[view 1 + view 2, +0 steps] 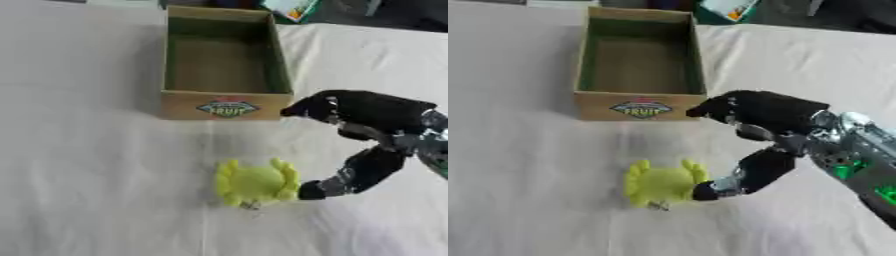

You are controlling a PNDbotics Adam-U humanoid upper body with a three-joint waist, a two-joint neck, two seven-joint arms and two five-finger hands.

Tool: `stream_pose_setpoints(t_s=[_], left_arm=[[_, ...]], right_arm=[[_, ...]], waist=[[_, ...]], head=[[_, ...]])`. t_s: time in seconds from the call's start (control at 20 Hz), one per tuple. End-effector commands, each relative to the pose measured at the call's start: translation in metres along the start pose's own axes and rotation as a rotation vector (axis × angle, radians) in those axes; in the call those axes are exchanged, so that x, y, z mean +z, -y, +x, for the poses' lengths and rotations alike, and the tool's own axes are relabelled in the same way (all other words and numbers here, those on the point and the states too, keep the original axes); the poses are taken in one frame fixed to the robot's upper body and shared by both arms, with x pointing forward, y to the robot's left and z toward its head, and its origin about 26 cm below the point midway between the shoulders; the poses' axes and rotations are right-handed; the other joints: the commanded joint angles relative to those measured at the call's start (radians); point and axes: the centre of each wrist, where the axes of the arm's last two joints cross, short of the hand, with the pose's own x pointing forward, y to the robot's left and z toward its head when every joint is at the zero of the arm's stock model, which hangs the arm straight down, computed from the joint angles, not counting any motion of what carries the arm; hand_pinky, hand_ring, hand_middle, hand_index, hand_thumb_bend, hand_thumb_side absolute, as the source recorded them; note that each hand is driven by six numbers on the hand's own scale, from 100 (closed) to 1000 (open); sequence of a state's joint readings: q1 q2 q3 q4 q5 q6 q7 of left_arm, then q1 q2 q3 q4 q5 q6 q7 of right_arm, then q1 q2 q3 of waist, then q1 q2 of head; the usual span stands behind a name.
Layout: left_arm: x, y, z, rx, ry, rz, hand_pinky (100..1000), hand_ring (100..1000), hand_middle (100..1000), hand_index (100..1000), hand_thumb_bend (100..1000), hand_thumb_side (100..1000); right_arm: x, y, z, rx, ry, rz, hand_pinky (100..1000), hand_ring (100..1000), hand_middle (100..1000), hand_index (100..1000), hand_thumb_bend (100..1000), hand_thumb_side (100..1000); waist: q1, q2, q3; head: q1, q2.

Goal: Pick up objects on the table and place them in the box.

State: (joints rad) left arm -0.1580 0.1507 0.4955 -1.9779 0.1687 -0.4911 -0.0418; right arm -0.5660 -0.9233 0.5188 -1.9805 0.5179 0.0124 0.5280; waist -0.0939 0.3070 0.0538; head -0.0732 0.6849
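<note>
One object left: a single yellow-green toy [255,183] is seen on the white surface [96,175]; nothing else to be picked up can be made out there.
Box contents: the cardboard box [226,106] is seen empty inside, so no object has yet been placed.
Progress: the task is judged to be at its start, with the approach to the toy under way and the lift, the carry and the release into the box all left.
Right hand: the right hand [756,125] is spread wide, the thumb low and the fingers [715,111] high, with nothing held.
Toy position: the toy lies just beside the tip of the thumb, on the side away from the wrist; whether the tip touches it cannot be told. It lies below the fingers and is not enclosed by them.
Box position: the box stands beyond the fingers, its near wall just beside their tips.
Left hand: no left hand is shown in either view.
Writing on box: a coloured badge [641,108] is printed on the near wall; the word on it appears to read FRUIT, though this is not certain.
Other print: a colourful printed item [293,8] lies past the far end of the box; no writing on it can be read.
</note>
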Motion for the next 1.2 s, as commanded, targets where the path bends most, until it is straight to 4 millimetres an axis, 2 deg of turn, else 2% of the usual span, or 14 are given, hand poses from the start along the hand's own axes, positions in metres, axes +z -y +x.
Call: stream_pose_setpoints(t_s=[0.05, 0.25, 0.3, 0.4, 0.6, 1.2], left_arm=[[-0.009, -0.002, 0.007, -0.007, 0.035, -0.028, 507, 539, 529, 795, 100, 717], [-0.008, -0.002, 0.007, -0.007, 0.033, -0.028, 507, 539, 529, 795, 100, 716], [-0.008, -0.002, 0.006, -0.006, 0.033, -0.028, 507, 539, 529, 795, 100, 716], [-0.008, -0.002, 0.007, -0.007, 0.033, -0.030, 508, 539, 529, 795, 100, 716], [-0.008, -0.002, 0.006, -0.007, 0.032, -0.032, 507, 539, 529, 795, 100, 716], [-0.008, -0.001, 0.006, -0.003, 0.031, -0.033, 508, 539, 529, 793, 100, 715]], right_arm=[[0.003, 0.012, 0.003, 0.031, 0.007, 0.046, 952, 890, 869, 1000, 569, 846], [-0.003, 0.017, 0.009, 0.013, 0.008, 0.090, 950, 886, 862, 1000, 482, 802], [-0.004, 0.019, 0.010, 0.011, 0.005, 0.099, 945, 883, 858, 1000, 421, 779], [-0.006, 0.024, 0.012, 0.019, -0.016, 0.110, 939, 880, 852, 1000, 379, 771], [-0.013, 0.028, 0.019, 0.047, -0.051, 0.136, 934, 882, 848, 1000, 393, 766], [-0.035, 0.013, 0.045, 0.004, -0.018, 0.264, 937, 879, 832, 1000, 457, 764]], waist=[[0.004, -0.022, 0.000], [0.004, -0.020, 0.001], [0.005, -0.020, 0.001], [0.005, -0.020, 0.000], [0.002, -0.020, -0.001], [0.000, -0.015, 0.005]], head=[[-0.002, 0.004], [0.000, 0.005], [0.000, 0.006], [0.001, 0.008], [-0.002, 0.009], [-0.005, 0.003]])
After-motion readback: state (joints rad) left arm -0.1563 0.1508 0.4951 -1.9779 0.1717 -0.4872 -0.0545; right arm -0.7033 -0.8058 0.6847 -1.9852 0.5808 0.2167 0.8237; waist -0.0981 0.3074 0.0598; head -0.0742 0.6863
